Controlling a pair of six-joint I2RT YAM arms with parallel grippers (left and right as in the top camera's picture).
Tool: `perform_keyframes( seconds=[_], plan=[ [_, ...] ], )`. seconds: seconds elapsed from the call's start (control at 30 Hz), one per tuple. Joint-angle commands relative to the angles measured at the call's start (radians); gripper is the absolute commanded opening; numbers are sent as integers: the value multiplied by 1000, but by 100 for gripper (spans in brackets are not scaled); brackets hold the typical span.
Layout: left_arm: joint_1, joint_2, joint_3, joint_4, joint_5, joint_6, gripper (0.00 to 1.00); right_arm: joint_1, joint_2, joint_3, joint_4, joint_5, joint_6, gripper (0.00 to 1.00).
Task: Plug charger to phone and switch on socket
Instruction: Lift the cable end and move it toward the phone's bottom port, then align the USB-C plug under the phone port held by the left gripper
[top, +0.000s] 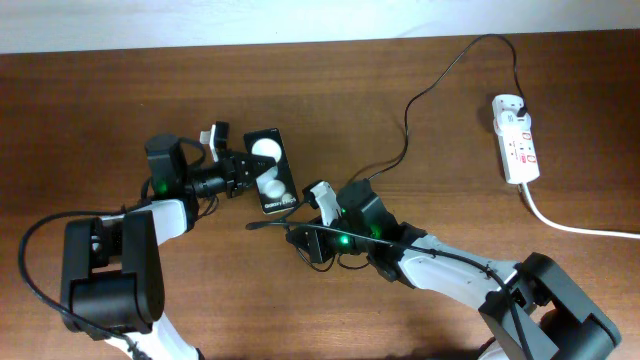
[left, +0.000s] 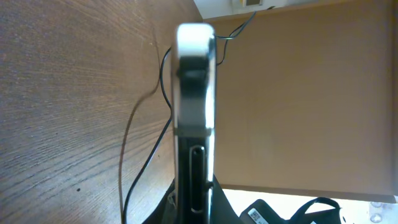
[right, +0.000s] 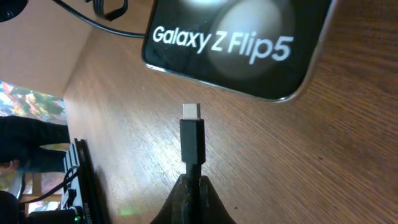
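Note:
The black phone (top: 270, 170) is held up off the table, face up, left of centre, two white blobs on its face. My left gripper (top: 243, 170) is shut on its left side. In the left wrist view the phone (left: 196, 93) shows edge-on between the fingers (left: 196, 208). My right gripper (top: 298, 232) is shut on the charger cable just behind its connector (right: 192, 137). The metal tip points at the phone's text end (right: 236, 43), a short gap away. The thin black charger cable (top: 408, 120) runs to a black plug in the white socket strip (top: 517, 140) at the far right.
The socket's thick white cord (top: 570, 228) runs off the right edge. The charger cable loops across the table's back middle. A white wall edges the table's far side. Both arm bases stand at the front.

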Motion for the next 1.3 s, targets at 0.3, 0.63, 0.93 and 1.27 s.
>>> perform_keyframes(
  seconds=[0.3, 0.63, 0.93, 1.27],
  plan=[
    [-1, -23, -5, 6, -26, -11, 0, 3, -9, -3, 23, 39, 13, 4],
    [-1, -23, -5, 6, -25, -11, 0, 2, -9, -2, 41, 105, 88, 4],
    [-2, -23, -5, 6, -25, -11, 0, 16, -9, -2, 79, 102, 101, 4],
    [-2, -23, -5, 6, -26, -11, 0, 24, -9, -2, 38, 102, 97, 4]
  ],
)
